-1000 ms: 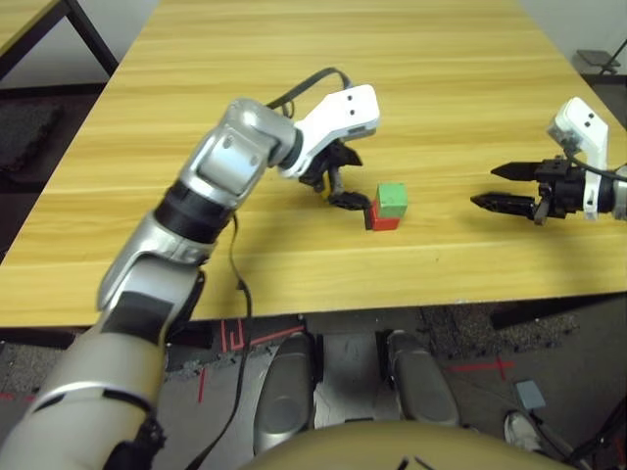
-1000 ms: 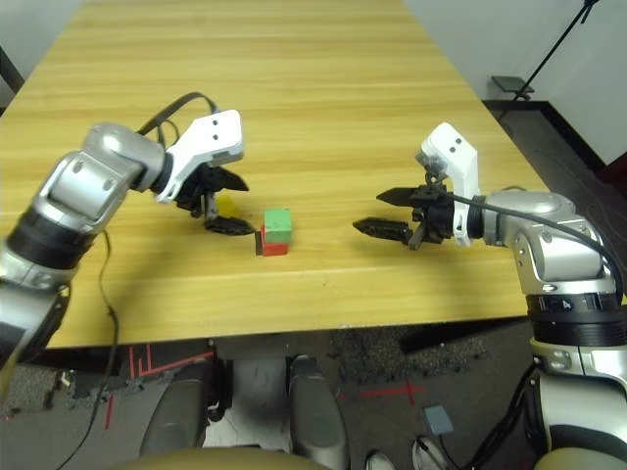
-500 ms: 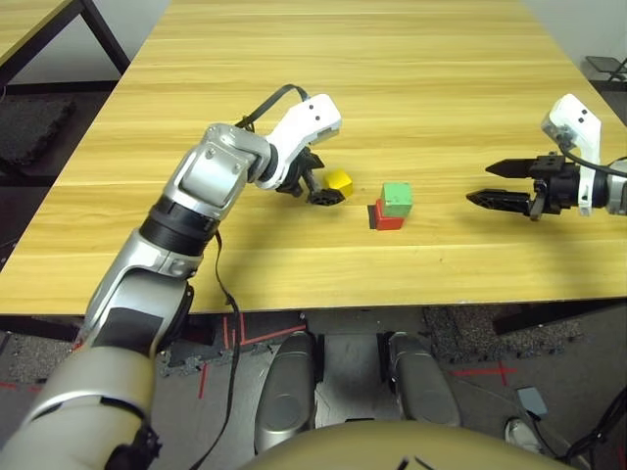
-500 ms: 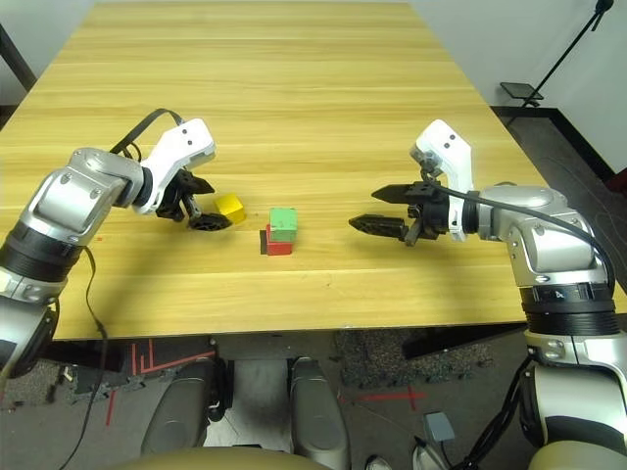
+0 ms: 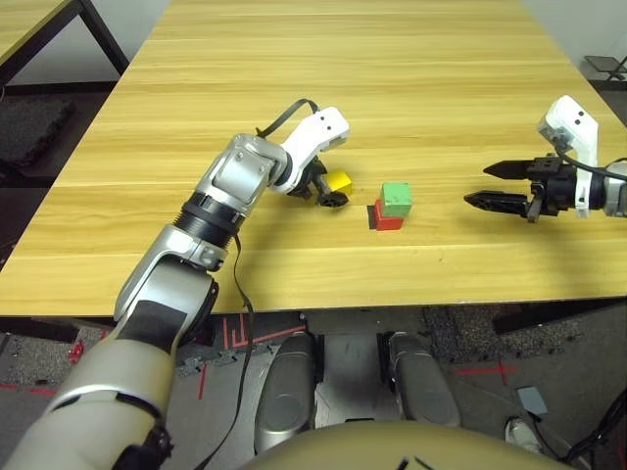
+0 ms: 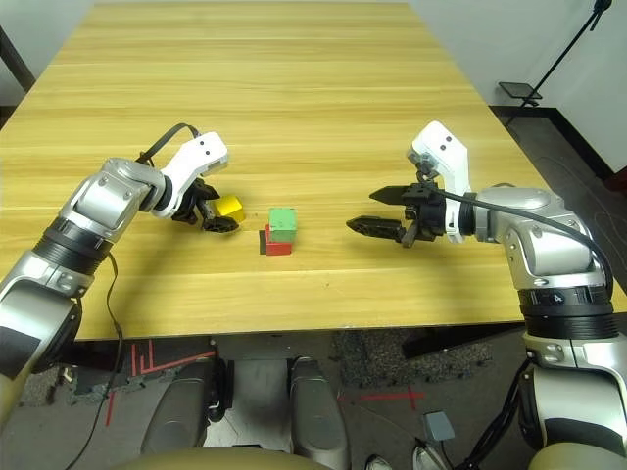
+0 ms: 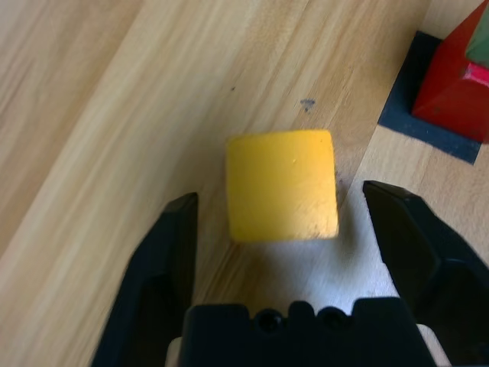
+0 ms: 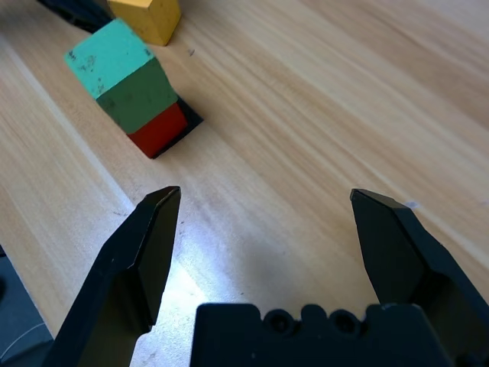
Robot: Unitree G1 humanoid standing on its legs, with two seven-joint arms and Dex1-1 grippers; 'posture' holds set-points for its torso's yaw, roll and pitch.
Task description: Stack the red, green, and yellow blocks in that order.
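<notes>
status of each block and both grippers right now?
red block: on the black square, bottom of stack
green block: stacked on red
yellow block: on the table, between open fingers, not gripped
left gripper: open, straddling yellow
right gripper: open, apart from the stack

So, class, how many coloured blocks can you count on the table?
3. The red block sits on a black square, the green block is stacked on the red, and the yellow block lies between the open left gripper's fingers.
</notes>
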